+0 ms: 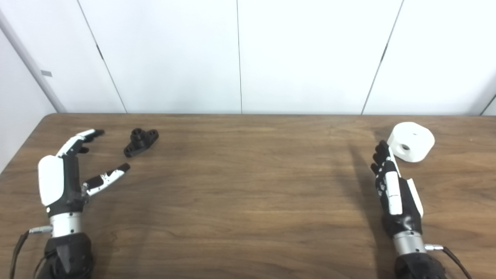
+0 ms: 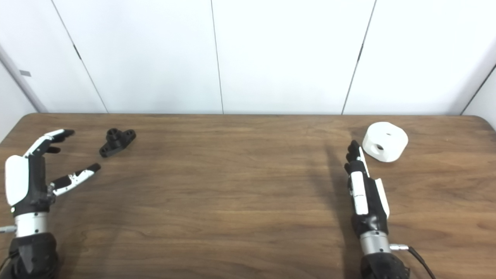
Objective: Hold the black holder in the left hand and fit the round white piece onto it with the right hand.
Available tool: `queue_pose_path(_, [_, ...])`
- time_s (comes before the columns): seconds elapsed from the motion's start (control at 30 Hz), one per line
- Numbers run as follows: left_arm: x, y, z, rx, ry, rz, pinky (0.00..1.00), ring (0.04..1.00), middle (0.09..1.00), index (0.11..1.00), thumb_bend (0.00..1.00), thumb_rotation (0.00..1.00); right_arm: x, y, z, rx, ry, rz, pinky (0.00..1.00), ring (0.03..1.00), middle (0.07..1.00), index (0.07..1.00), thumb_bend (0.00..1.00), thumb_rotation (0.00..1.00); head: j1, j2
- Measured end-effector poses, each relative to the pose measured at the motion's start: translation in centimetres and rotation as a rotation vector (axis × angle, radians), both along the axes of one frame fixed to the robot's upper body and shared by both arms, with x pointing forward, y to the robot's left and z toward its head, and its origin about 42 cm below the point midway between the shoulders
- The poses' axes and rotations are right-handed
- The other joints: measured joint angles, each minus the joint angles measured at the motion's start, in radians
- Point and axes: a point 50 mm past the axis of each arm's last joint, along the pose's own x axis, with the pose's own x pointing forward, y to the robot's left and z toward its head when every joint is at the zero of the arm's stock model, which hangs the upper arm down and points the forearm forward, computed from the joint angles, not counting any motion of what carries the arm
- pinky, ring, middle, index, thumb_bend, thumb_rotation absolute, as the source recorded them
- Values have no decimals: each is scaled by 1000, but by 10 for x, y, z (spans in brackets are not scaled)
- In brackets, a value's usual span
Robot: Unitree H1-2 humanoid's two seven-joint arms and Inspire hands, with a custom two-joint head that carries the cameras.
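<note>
A wooden bench (image 1: 248, 201) with a dark brown grain fills the lower part of both views, backed by white wall panels (image 1: 302, 54). The left hand (image 1: 64, 176) hovers over the bench near its left edge, empty, its fingers (image 1: 83, 138) stretched toward the far edge and the thumb (image 1: 106, 177) splayed wide to the side. The right hand (image 1: 395, 190) sits near the right edge, turned on edge with its fingers (image 1: 381, 155) held straight and close together, holding nothing; their tips lie just beside the round white piece, whether touching cannot be told. The round white piece (image 1: 411, 141) lies near the far right corner: a short, thick drum with a small hole in its top face and a larger bore in its side wall facing the near edge. The black holder (image 1: 141, 142) lies near the far left corner, just beyond the left hand's fingertips and apart from them; it is a small flat bar with a raised socket, its long axis running diagonally from near-left to far-right.
</note>
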Motion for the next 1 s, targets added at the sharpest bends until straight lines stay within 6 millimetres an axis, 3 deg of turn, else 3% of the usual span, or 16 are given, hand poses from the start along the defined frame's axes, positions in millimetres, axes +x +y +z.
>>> queue_pose_path(0.03, [2,3,-1,-12,29,10,775,874,898,913,848,353,0,0,0,1,0,1,1000,1000,1000,1000,432,1000,5,-2])
queue_pose_path(0.17, [11,16,-4,-60,137,30,772,901,937,970,883,357,1,0,0,0,0,2,1000,1000,1000,1000,469,1000,15,-2])
queue_pose_path(0.4, [28,37,-5,-36,285,2,806,923,958,984,926,316,1,-4,0,20,-1,11,1000,1000,1000,1000,461,1000,38,-5])
queue_pose_path(0.7, [44,53,-1,4,374,-56,811,918,960,953,970,329,5,-10,1,24,-3,13,1000,1000,1000,1000,393,1000,80,-9])
queue_pose_path(1.0, [49,56,-3,42,388,-89,810,891,912,888,964,265,4,-12,1,44,-6,11,1000,1000,1000,1000,346,1000,109,0])
